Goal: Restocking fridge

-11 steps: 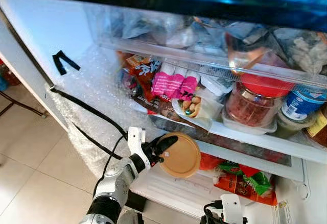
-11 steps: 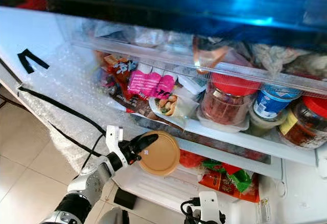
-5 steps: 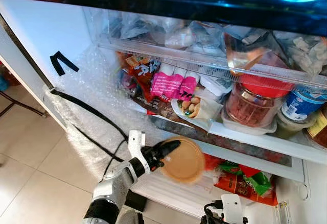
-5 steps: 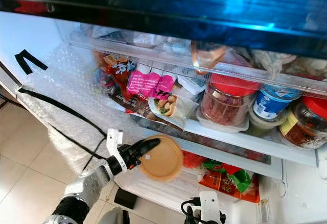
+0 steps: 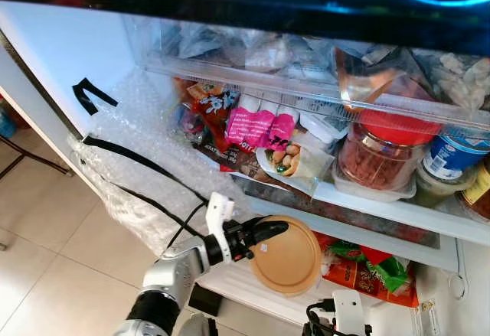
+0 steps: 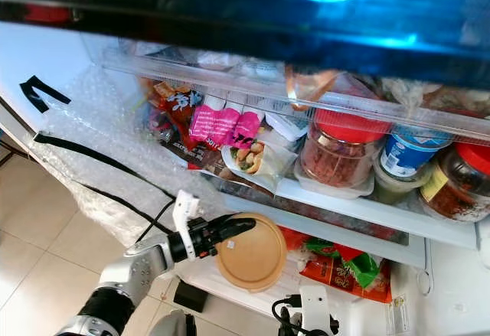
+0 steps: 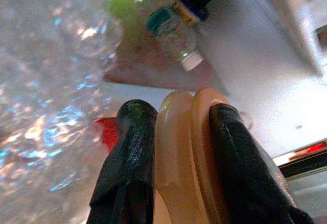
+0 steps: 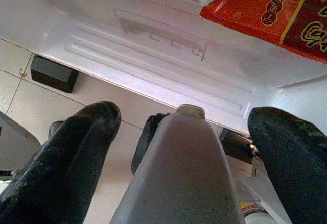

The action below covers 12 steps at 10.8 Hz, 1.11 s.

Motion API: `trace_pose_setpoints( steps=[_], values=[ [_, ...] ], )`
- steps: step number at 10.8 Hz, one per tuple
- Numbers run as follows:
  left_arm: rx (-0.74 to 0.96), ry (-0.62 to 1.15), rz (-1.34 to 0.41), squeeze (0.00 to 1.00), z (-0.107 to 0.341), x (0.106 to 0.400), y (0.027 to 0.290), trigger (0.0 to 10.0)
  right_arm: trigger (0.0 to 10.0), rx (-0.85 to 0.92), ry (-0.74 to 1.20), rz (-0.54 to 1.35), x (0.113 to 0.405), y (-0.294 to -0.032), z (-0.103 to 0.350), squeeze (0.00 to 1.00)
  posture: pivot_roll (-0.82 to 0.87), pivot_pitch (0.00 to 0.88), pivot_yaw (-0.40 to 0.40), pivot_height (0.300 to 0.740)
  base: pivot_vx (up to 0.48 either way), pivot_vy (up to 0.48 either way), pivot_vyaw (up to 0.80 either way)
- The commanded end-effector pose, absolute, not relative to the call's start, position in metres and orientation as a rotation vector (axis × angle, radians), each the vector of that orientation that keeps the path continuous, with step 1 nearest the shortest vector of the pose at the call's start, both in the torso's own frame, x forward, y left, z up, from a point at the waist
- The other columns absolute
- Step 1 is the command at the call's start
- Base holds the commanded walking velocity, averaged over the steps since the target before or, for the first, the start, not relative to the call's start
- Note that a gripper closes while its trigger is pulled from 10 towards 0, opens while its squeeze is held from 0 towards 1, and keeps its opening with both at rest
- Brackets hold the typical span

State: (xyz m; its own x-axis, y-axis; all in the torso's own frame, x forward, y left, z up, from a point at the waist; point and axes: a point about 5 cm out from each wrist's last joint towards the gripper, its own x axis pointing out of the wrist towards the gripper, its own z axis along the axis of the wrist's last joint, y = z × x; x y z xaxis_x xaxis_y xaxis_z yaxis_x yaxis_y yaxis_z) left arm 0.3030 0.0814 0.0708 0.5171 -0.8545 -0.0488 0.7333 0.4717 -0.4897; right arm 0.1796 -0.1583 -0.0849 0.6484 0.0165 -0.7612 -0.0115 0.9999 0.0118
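While left gripper (image 5: 264,233) jaws clamp the tan container (image 5: 287,256) at the lower fridge shelf (image 5: 383,215), right gripper (image 8: 189,132) jaws spread, idle

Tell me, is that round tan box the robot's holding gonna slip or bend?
Probably not bend: the round tan box keeps its shape with the left gripper clamped on its rim, so it looks stiff. It might slip, since its plastic looks smooth and the fingers pinch just the edge. It seems light, held out by one arm.
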Motion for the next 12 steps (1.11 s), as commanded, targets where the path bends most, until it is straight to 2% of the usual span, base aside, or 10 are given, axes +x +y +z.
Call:
trace_pose_setpoints(
  steps=[1,2,4,8,10,12],
  values=[
    [-0.399,0.307,-0.955,0.00,0.069,0.301,0.085,10.0,10.0,0.048,1.014,0.015,0.142,-0.150,-0.102,0.00,-0.07,0.173,0.051,0.664,0.000,0.000,0.00],
    [-0.379,0.275,-0.841,0.00,0.070,0.300,0.097,10.0,10.0,0.052,1.015,0.022,0.143,-0.148,-0.102,0.00,-0.05,0.174,0.052,0.664,0.000,0.000,0.00],
    [-0.402,0.195,-0.738,0.00,0.079,0.302,0.108,10.0,10.0,0.057,1.013,0.028,0.143,-0.148,-0.102,0.00,-0.05,0.172,0.054,0.664,0.000,0.000,0.00],
    [-0.332,0.212,-0.905,0.00,0.090,0.274,0.105,10.0,10.0,0.056,1.012,0.031,0.144,-0.148,-0.102,0.00,-0.05,0.167,0.052,0.664,0.000,0.000,0.00],
    [-0.305,0.247,-0.872,0.00,0.084,0.266,0.112,10.0,10.0,0.053,1.014,0.038,0.144,-0.148,-0.102,0.00,-0.05,0.169,0.052,0.664,0.000,0.000,0.00],
    [-0.320,0.278,-0.939,0.00,0.089,0.253,0.112,10.0,10.0,0.051,1.017,0.041,0.144,-0.149,-0.102,0.00,-0.05,0.173,0.050,0.664,0.000,0.000,0.00]
  ],
)
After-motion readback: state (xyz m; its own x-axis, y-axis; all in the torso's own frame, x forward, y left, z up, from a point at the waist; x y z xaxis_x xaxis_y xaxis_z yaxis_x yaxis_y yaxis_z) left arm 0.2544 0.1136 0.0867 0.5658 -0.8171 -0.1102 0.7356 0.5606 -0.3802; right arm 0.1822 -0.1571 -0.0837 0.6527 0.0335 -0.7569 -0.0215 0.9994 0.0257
